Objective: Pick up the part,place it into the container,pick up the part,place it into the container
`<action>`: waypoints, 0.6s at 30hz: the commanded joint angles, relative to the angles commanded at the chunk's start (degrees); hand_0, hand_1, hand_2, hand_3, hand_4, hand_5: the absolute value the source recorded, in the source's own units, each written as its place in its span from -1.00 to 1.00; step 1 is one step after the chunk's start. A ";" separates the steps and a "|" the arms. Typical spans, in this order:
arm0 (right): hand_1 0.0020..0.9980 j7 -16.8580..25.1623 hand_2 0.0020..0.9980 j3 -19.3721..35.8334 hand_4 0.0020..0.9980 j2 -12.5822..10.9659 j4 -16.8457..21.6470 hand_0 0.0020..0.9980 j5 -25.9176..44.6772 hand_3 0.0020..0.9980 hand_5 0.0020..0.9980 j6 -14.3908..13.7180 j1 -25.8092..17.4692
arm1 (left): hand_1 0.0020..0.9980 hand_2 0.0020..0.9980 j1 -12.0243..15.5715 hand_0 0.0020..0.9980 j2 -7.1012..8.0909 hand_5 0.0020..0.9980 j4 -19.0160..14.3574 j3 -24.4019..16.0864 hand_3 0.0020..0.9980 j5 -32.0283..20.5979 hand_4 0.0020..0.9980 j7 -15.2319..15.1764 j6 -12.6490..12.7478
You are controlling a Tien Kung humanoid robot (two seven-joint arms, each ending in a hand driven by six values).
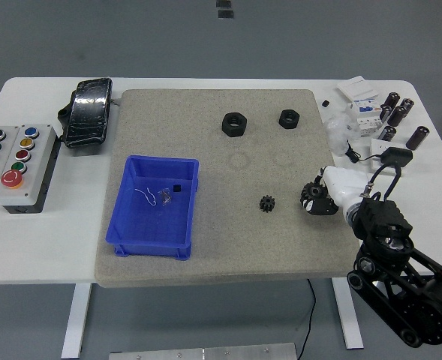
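A small black gear [266, 203] lies on the grey mat [205, 247], right of the blue container [130, 217]. Two large black nuts [235, 124] [289, 118] lie at the mat's far side. My right hand [311, 199] comes in from the lower right and hovers low at the mat's right edge, a short way right of the gear and apart from it. Its fingers are loosely bent and hold another black gear. The container holds a small black block [177, 189] and some thin white bits. My left arm is out of view.
A button box [18, 157] and a black wrapped device [88, 112] sit left of the mat. Black cylinders [398, 114], a white breaker [367, 112] and a cable [378, 159] clutter the table's far right, just behind my right hand.
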 joint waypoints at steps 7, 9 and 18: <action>-0.21 0.41 -0.19 -6.99 0.11 2.15 -0.04 -0.48 3.18 -0.05 -0.39 -5.89 6.80 | 0.11 0.09 -0.07 0.23 0.12 -0.41 0.00 -0.30 0.27 0.56 0.40 -0.03 -0.07; -0.21 2.13 -0.19 -9.46 0.11 3.76 -1.36 -0.48 5.28 -0.05 -0.39 -7.89 9.00 | 0.11 0.09 -0.11 0.23 0.14 -0.41 0.00 -0.37 0.27 0.77 0.40 -0.02 -0.12; 0.00 14.92 0.17 -22.10 0.13 9.74 -7.55 -0.12 17.19 0.15 -0.37 -14.12 18.68 | 0.11 0.09 -0.21 0.23 0.22 -0.41 0.00 -0.54 0.27 1.25 0.40 0.20 -0.26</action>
